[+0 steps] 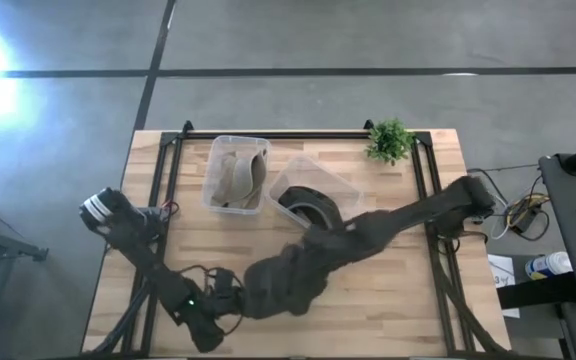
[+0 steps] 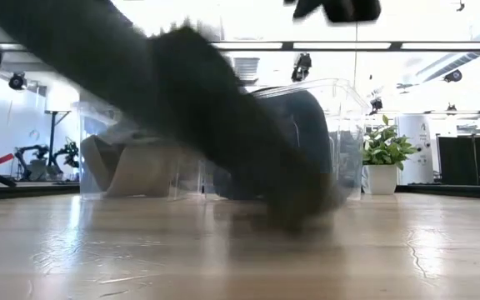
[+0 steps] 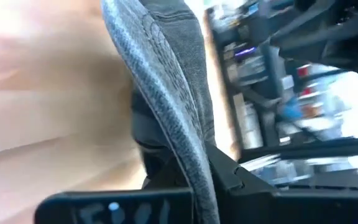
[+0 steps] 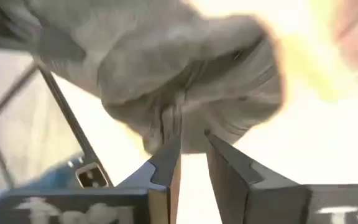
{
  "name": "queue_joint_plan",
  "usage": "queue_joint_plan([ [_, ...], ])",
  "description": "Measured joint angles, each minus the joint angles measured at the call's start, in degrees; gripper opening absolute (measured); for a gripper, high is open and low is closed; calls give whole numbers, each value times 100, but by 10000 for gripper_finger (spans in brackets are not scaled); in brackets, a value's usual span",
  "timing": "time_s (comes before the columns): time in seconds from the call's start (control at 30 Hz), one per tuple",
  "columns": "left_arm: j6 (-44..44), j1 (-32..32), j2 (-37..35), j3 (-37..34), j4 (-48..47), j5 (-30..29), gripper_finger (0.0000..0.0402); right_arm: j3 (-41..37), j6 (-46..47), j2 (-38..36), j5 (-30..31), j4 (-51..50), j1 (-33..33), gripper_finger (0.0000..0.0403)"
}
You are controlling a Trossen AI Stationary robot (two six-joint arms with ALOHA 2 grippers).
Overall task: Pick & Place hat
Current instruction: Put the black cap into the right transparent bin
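A dark grey hat (image 1: 283,280) hangs crumpled above the wooden table near its near edge, between my two grippers. My left gripper (image 1: 230,297) is at the hat's left side and is shut on its brim (image 3: 173,124). My right arm reaches in from the table's right, and my right gripper (image 1: 303,255) is over the hat's far right part. It is part open at puckered grey cloth (image 4: 185,68). In the low view the arm and hat show only as a dark blur (image 2: 248,150). My left gripper pinches the hat's stitched brim edge (image 3: 188,155) between its two fingers, coming level from the table's left. The brim stands on edge and runs away from the fingers. My right gripper has a gathered fold of the hat's cloth (image 4: 171,118) just beyond its parted fingertips (image 4: 169,155). Wrinkles spread out from that spot.
Two clear bins stand at the table's far middle. The left bin (image 1: 213,160) holds a tan hat (image 1: 236,178); the right bin (image 1: 343,185) holds a dark hat (image 1: 303,207). A small potted plant (image 1: 390,140) sits at the far right corner. Bare wood lies at the near right.
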Motion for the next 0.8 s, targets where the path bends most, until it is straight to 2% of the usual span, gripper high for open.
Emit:
queue_joint_plan([
  [0.07, 259, 0, -273, 0, 176, -170, 5, 2, 258, -498, 731, -283, 65, 77],
  [0.13, 800, 13, -585, 0, 362, -67, 5, 3, 542, -934, 1467, -615, 103, 80],
  [0.2, 1379, 13, -884, 0, 610, 82, 6, -20, 641, -1298, 2016, -915, 125, 83],
  [0.27, 1831, 11, -1182, 0, 807, -22, 6, -52, 823, -1620, 2481, -1233, 125, 85],
  [0.33, 2144, 62, -1505, 0, 836, -430, 6, -102, 1083, -1893, 2928, -1581, 125, 88],
  [0.4, 2321, 195, -1809, 0, 845, -1136, 6, -180, 1314, -2144, 3365, -1827, 125, 89],
  [0.5, 2385, 677, -2146, 0, 866, -1767, 6, -302, 1746, -2408, 3995, -1989, 122, 88],
  [0.57, 2426, 1180, -2235, 0, 1087, -1589, 6, -377, 1922, -2491, 4329, -2029, 120, 89],
  [0.7, 2708, 2254, -2070, 0, 2065, -257, 6, -535, 1949, -2524, 4610, -2023, 65, 93],
  [0.8, 2494, 2763, -1840, 126, 2284, 28, 6, -673, 2171, -2520, 4599, -2038, -11, 93],
])
